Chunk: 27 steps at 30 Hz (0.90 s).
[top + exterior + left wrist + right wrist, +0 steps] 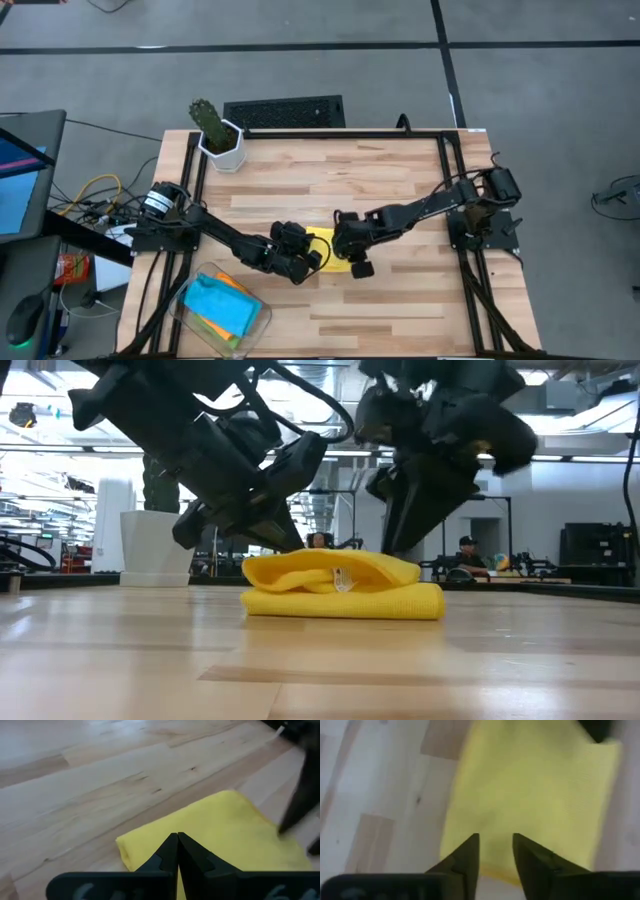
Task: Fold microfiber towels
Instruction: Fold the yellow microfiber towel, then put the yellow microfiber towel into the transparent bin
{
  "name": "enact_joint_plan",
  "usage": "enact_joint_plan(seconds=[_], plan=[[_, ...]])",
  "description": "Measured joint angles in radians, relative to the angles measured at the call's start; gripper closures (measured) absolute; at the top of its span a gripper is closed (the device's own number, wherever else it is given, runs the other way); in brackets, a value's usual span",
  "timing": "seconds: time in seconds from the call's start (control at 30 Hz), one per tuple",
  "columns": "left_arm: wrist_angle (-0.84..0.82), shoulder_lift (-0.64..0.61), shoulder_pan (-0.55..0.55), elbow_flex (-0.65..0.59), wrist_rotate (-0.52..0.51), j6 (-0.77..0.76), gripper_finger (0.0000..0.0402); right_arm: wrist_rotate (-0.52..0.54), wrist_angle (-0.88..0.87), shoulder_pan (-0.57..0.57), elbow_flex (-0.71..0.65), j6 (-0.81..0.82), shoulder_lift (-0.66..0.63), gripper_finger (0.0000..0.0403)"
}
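Observation:
A yellow microfiber towel (327,243) lies folded in several layers at the middle of the table, and a small white tag (342,580) shows at its near side. My left gripper (177,840) is shut and slants down from the table's left onto the towel's left part. My right gripper (496,840) stands open just above the towel's right part (410,575), pointing steeply down, with nothing between its fingers. Other towels lie in a clear bin (178,300) at the near left. My left gripper's shut fingertips (288,543) lie on the folded towel's top layer (178,826), near its left end. They come slanting down from the table's left. The towel rests flat on the table, bulging a little at its top.
The clear bin with blue and orange towels sits on the table's near left corner. A cactus in a white pot (220,140) stands at the far left corner. A black keyboard (285,112) lies beyond the far edge. Bare wood (400,310) surrounds the towel.

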Motion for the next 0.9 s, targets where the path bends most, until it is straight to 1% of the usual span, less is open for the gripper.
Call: enact_joint_plan(seconds=[0.13,0.23,0.3,0.4,0.47,0.57,0.7,0.8,0.9], plan=[[-0.004,-0.007,-0.005,0.0,0.015,-0.027,0.0402,-0.003,-0.057,-0.014,0.0,0.039,-0.064,0.0223],[-0.003,-0.045,-0.013,0.0,-0.007,-0.049,0.0401,0.029,-0.117,-0.029,-0.001,0.145,-0.109,0.0201],[0.004,-0.074,-0.014,0.0,-0.034,-0.066,0.0401,0.057,-0.153,-0.054,-0.024,0.299,-0.137,0.019],[0.011,-0.108,-0.005,0.001,-0.046,-0.087,0.0401,0.062,-0.172,-0.077,-0.112,0.641,-0.167,0.0176],[0.009,-0.116,0.003,0.001,-0.03,-0.09,0.0401,0.051,-0.136,-0.071,-0.176,0.825,-0.179,0.0164],[0.013,-0.116,0.015,0.001,0.003,-0.088,0.0402,0.035,-0.034,-0.046,-0.265,0.991,-0.186,0.0145],[0.014,-0.116,0.026,0.001,0.008,-0.072,0.0402,0.035,0.167,-0.025,-0.326,1.119,-0.182,0.0126],[0.013,-0.116,0.03,0.001,0.02,-0.06,0.0401,0.057,0.219,-0.005,-0.333,1.186,-0.182,0.0118],[0.009,-0.1,0.031,0.001,0.036,-0.075,0.0401,0.139,0.226,0.016,-0.333,1.255,-0.182,0.0116]])
